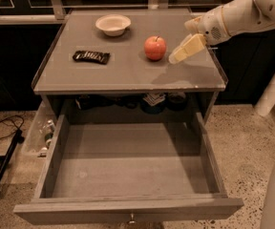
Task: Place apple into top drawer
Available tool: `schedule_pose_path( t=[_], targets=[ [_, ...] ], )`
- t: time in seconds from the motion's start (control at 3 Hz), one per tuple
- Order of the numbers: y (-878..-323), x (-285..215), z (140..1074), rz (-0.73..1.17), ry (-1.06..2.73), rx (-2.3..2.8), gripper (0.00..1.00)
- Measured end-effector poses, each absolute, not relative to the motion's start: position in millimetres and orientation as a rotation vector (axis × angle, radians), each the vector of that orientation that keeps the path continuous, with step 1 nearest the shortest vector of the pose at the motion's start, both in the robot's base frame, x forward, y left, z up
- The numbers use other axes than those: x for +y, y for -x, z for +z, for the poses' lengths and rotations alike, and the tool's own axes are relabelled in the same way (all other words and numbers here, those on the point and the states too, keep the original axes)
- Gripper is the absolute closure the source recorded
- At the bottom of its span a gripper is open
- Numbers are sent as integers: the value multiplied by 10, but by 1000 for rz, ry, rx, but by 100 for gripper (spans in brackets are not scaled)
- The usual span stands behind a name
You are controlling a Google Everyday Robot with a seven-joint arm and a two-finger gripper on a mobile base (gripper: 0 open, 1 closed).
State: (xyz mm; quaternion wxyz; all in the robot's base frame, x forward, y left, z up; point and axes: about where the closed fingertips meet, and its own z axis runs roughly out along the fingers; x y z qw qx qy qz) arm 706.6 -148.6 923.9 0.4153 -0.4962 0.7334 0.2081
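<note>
The robot's cream-coloured pincer (175,57) hung just right of the round red-orange apple (155,47), its tip pointing down and leftward at the fruit and close to it but not touching. Whether the pincer was apart or together could not be told from this angle. It held nothing. The white arm (233,18) reached in from the right of the apple.

The apple stood upright on the grey tabletop (128,78), stem up. The step in hand looked like the approach for the grasp. A good grasp would probably straddle the widest part of the fruit squarely, since a glancing touch could roll it leftward, away from the pincer.

Left of the apple lay a dark wrapped snack bar (91,57); behind and left of it sat a shallow white bowl (112,24). Both were well apart from the apple and out of the pincer's line.

In front of and below the apple, the wide grey wooden top drawer (128,209) stood pulled open, its bare floor showing, a small metal knob (132,218) on its front panel. Nothing seemed to block the way down into it except the tabletop's front edge, which the carried apple would need to pass.
</note>
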Motion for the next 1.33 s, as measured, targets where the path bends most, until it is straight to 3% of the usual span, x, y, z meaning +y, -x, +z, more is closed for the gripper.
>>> schedule_pose_path(
  t=[0.67,1.33],
  targets=[
    [-7350,-1373,8861,492,1035,1898,0],
    [-7371,-1323,8922,504,1058,1863,0]
  ],
)
